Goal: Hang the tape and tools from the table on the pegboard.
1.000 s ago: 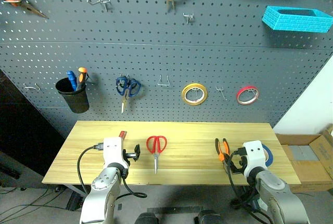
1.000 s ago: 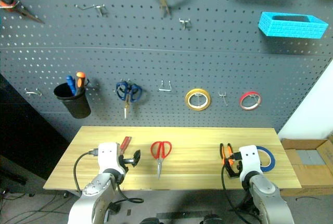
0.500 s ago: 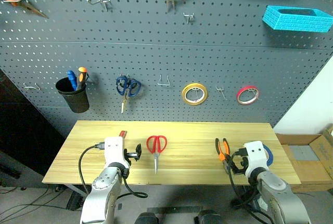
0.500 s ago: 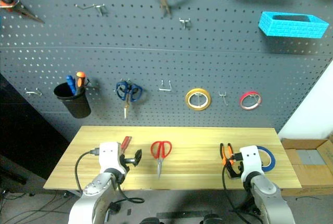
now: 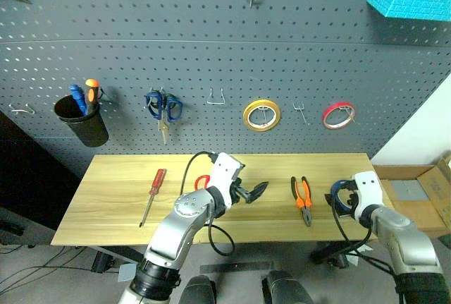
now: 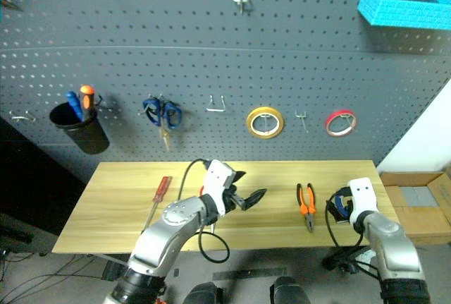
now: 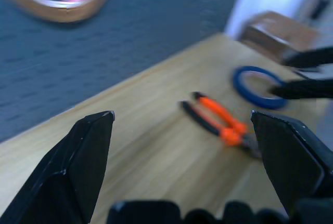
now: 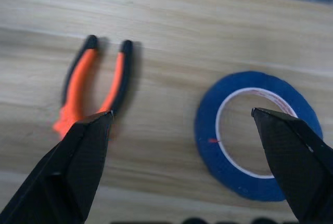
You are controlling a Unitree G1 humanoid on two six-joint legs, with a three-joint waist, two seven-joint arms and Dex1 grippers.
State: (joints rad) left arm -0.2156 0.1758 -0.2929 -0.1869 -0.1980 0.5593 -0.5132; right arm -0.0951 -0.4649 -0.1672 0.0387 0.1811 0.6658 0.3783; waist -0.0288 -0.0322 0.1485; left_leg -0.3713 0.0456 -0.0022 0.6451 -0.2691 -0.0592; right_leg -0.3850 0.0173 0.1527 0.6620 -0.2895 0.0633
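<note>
Tape [image 8: 253, 133] lies flat on the table [image 5: 113, 191], just ahead of your right gripper [image 5: 337, 197], whose jaws stand apart and empty. Pliers [image 5: 302, 199] lie beside it. Your left gripper [image 5: 250, 190], also spread empty, hovers above the red scissors [image 5: 202, 181].

Three tape rolls: blue [image 8: 253, 135], yellow [image 5: 261, 115], red [image 5: 337, 115]; two scissors: blue [image 5: 163, 106], red [image 5: 202, 181]

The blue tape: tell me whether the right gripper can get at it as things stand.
Probably yes. The right gripper is open just above the blue tape, which lies flat on the table apart from the pliers.
</note>
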